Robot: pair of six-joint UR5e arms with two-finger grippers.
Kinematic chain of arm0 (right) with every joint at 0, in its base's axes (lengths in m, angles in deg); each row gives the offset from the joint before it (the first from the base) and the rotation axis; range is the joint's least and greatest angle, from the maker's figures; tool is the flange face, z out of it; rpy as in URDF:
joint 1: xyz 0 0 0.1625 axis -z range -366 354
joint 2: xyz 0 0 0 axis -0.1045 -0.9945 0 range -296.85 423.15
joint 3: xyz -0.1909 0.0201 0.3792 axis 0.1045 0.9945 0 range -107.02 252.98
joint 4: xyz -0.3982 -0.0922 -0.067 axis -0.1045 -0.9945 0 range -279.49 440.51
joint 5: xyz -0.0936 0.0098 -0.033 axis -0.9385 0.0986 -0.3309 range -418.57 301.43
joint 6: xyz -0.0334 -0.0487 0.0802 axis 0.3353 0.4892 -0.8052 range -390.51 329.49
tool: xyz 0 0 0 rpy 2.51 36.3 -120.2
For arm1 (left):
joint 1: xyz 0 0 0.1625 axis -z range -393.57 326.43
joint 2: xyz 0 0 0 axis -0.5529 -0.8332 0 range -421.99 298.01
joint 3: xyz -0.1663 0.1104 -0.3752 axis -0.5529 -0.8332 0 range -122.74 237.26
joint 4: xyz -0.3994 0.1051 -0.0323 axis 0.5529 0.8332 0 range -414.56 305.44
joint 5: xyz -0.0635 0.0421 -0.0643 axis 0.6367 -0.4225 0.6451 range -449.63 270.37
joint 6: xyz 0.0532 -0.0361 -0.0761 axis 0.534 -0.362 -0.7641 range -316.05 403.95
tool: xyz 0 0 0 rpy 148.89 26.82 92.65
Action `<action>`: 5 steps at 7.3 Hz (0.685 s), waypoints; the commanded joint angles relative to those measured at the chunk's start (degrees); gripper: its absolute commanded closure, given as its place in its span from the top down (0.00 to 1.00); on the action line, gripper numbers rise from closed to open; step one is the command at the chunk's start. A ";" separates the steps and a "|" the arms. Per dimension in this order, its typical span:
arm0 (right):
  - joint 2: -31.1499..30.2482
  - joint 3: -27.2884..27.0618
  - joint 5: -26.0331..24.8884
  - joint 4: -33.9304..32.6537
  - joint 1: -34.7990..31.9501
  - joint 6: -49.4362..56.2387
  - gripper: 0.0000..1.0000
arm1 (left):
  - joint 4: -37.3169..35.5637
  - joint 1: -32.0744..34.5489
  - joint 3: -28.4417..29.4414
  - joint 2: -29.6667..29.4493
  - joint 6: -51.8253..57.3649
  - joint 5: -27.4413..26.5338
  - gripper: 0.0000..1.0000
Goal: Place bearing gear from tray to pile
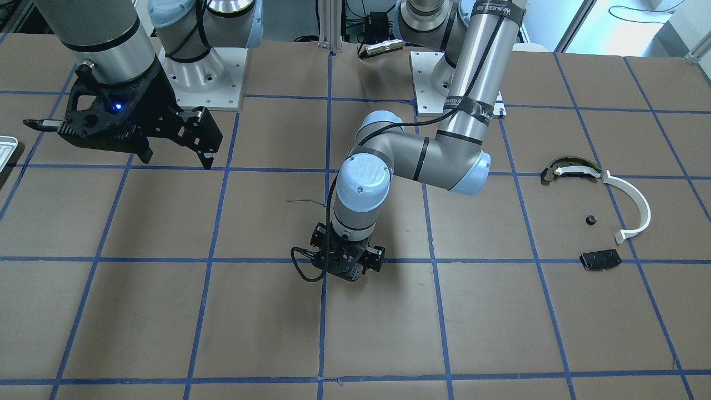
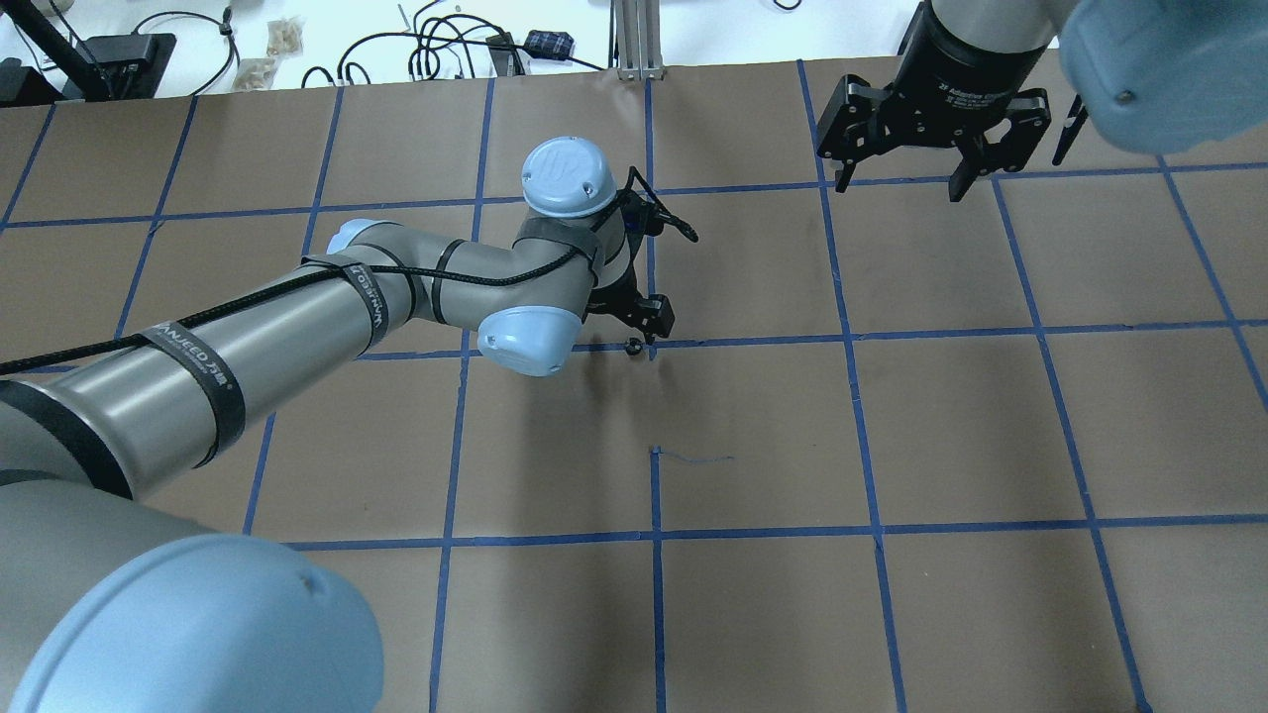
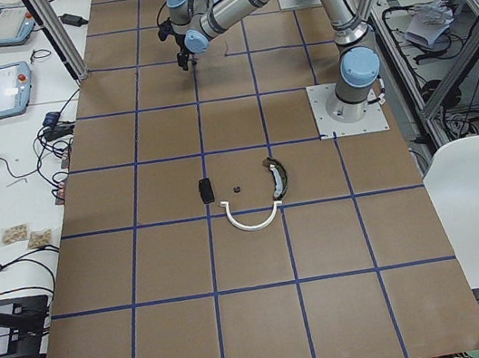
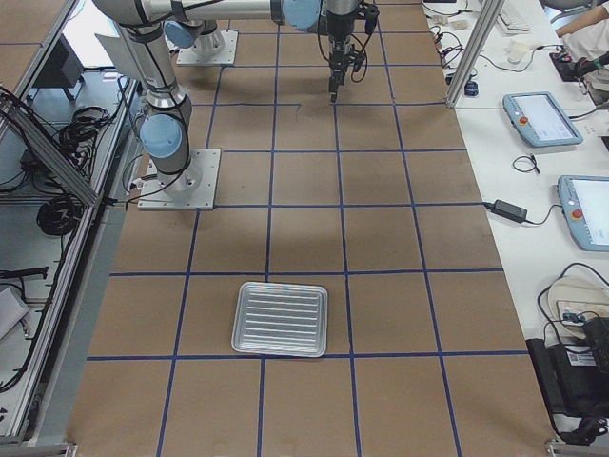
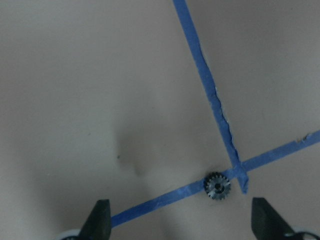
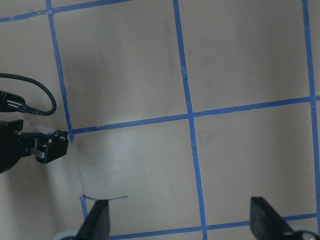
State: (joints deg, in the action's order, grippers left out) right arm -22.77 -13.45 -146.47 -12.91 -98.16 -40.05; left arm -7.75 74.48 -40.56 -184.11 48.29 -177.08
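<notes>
Front view: the left gripper (image 1: 345, 271) is held low over a tape crossing mid-table, with the pile (image 1: 600, 259) well apart to one side and the tray (image 1: 6, 150) barely caught at the opposite edge. Overhead: the gear (image 2: 634, 346) is seen on the table just under that gripper, while the right gripper (image 2: 899, 183) is held high, fingers spread. Left wrist: the gear lies on the crossing between wide-apart fingers, ungrasped and nearer one of them. A pick-up is judged to be in hand. Centring, descent and closing are called for, then a carry to the pile.
</notes>
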 commanded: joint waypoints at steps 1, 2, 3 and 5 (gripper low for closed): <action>0.58 0.47 -1.90 -1.06 -0.03 0.58 1.00 | -0.32 0.32 0.00 -1.01 0.14 0.08 1.00; 0.67 1.00 -2.01 -0.98 0.05 0.41 1.00 | -0.32 0.41 0.00 -1.10 0.14 0.08 0.88; 0.84 1.09 -2.27 -0.63 0.06 0.49 1.00 | -0.32 0.41 0.00 -1.10 0.40 0.08 0.73; 0.75 1.00 -2.18 -0.62 0.06 0.67 1.00 | -0.32 0.50 0.09 -1.10 0.14 0.08 0.00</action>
State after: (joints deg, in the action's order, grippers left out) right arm -22.09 -12.47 -148.62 -13.38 -98.11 -39.52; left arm -8.07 74.92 -40.54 -185.17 48.56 -177.00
